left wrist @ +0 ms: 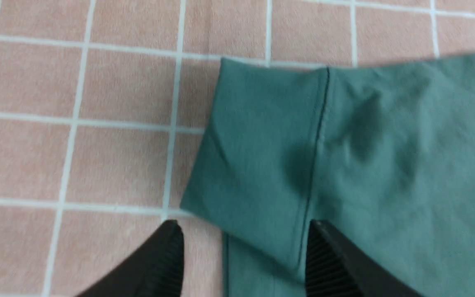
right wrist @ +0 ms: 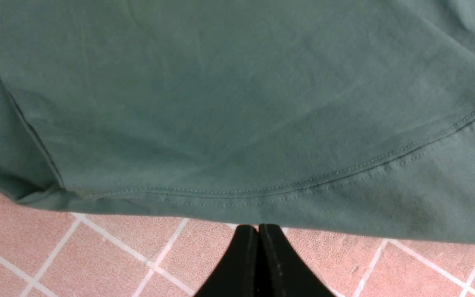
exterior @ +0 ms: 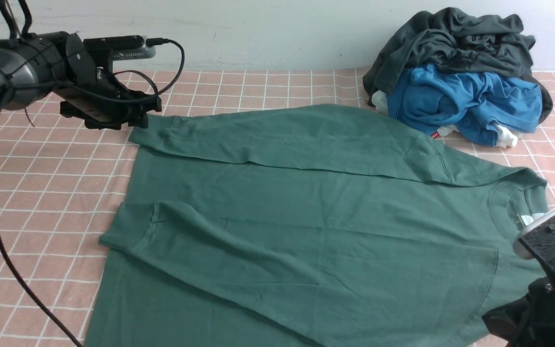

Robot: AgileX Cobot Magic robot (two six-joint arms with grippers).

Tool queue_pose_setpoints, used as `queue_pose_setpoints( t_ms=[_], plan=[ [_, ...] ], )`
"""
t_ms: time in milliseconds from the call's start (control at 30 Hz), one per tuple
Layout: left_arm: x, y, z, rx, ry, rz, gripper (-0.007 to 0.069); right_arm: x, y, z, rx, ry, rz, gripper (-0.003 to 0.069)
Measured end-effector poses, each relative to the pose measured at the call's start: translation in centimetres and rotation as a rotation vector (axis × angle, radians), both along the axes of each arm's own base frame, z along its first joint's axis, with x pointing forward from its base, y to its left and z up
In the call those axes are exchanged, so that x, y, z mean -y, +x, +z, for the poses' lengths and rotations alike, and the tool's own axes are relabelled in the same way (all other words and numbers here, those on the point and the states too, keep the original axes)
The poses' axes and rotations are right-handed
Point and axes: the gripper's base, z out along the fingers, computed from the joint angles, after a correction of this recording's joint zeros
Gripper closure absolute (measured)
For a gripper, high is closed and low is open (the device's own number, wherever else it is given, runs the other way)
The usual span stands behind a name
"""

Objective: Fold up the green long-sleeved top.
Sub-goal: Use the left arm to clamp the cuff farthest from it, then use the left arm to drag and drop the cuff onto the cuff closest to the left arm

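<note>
Currently on the bench, item by item:

- Green long-sleeved top (exterior: 306, 202): lies flat on the pink checked cloth (exterior: 41, 193), neck (exterior: 518, 197) w/ white tag (exterior: 525, 219) to my right, hem end to my left.
- Far sleeve (exterior: 282, 140): laid in across the body; cuff (left wrist: 258, 144) pokes just past the body's edge onto the cloth.
- Near sleeve (exterior: 258, 250): also laid in across the body, a few soft wrinkles.
- My left gripper (left wrist: 243, 247): at the far-left corner, right over that cuff. Jaws wide apart, nothing pinched; the cuff lies flat below them.
- My right gripper (right wrist: 258, 231): near-right, just off the top's edge by the shoulder seam (right wrist: 344, 173). Jaws pressed together, nothing between, over bare cloth.
- Not my job: blue garment (exterior: 460, 101) and dark grey garment (exterior: 451, 38), heaped at far right, next to the top's far shoulder; whether they touch it I can't tell.
- Step, as I judge it: sleeves are in, body not yet folded; approx. halfway.
- Next move prob. calls for: left jaws to close on the far cuff and draw that sleeve back out toward the far-left corner, right gripper to stay shut and still.
</note>
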Motion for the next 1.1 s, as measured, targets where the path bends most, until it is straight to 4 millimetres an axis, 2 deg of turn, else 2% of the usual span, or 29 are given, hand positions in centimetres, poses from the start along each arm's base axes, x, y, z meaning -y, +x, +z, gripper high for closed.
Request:
queue_pose_setpoints(
  t_ms=[133, 200, 367, 433, 500, 700, 733, 800, 833, 867, 900, 967, 1033, 1100],
  plan=[
    [-0.7, 1.9, -3.0, -0.032, -0.033, 0.051, 0.0258, 0.0, 0.0, 0.0, 0.001, -0.003, 0.002, 0.0673],
    [-0.9, 2.3, -4.0, -0.051, -0.040, 0.063, 0.0325, 0.0, 0.0, 0.0, 0.002, -0.004, 0.002, 0.0673],
    [-0.9, 2.6, -3.7, -0.055, -0.040, 0.062, 0.0570, 0.0, 0.0, 0.0, 0.005, -0.010, 0.011, 0.0673],
    [-0.9, 2.5, -3.3, -0.067, -0.037, 0.053, 0.0608, 0.0, 0.0, 0.0, 0.005, -0.010, 0.011, 0.0673],
    [-0.8, 2.2, -3.0, -0.089, -0.029, 0.038, 0.0611, 0.0, 0.0, 0.0, 0.006, -0.011, 0.012, 0.0673],
    [-0.7, -0.8, 2.7, -0.220, 0.034, -0.065, 0.0615, 0.0, 0.0, 0.0, 0.006, -0.011, 0.013, 0.0673],
    [-0.7, -2.1, 4.8, -0.269, 0.056, -0.097, 0.0615, 0.0, 0.0, 0.0, 0.006, -0.011, 0.013, 0.0673],
    [-0.8, -3.5, 7.2, -0.298, 0.088, -0.129, 0.0615, 0.0, 0.0, 0.0, 0.006, -0.011, 0.013, 0.0673],
    [-0.8, -3.7, 7.3, -0.303, 0.092, -0.134, 0.0615, 0.0, 0.0, 0.0, 0.006, -0.011, 0.013, 0.0673],
    [-0.9, -4.4, 8.5, -0.295, 0.106, -0.140, 0.0615, 0.0, 0.0, 0.0, 0.005, -0.011, 0.013, 0.0673],
    [-0.9, -4.6, 8.9, -0.289, 0.109, -0.141, 0.0615, 0.0, 0.0, 0.0, 0.005, -0.011, 0.013, 0.0673],
    [-0.8, -6.4, 9.0, -0.327, 0.110, -0.151, 0.0615, 0.0, 0.0, 0.0, 0.004, -0.012, 0.013, 0.0673],
    [-0.5, -8.1, 8.3, -0.385, 0.108, -0.163, 0.0615, 0.0, 0.0, 0.0, 0.000, -0.012, 0.013, 0.0673],
    [0.0, -10.1, 6.4, -0.480, 0.117, -0.184, 0.0615, 0.0, 0.0, 0.0, -0.002, -0.012, 0.013, 0.0673]
  ],
)
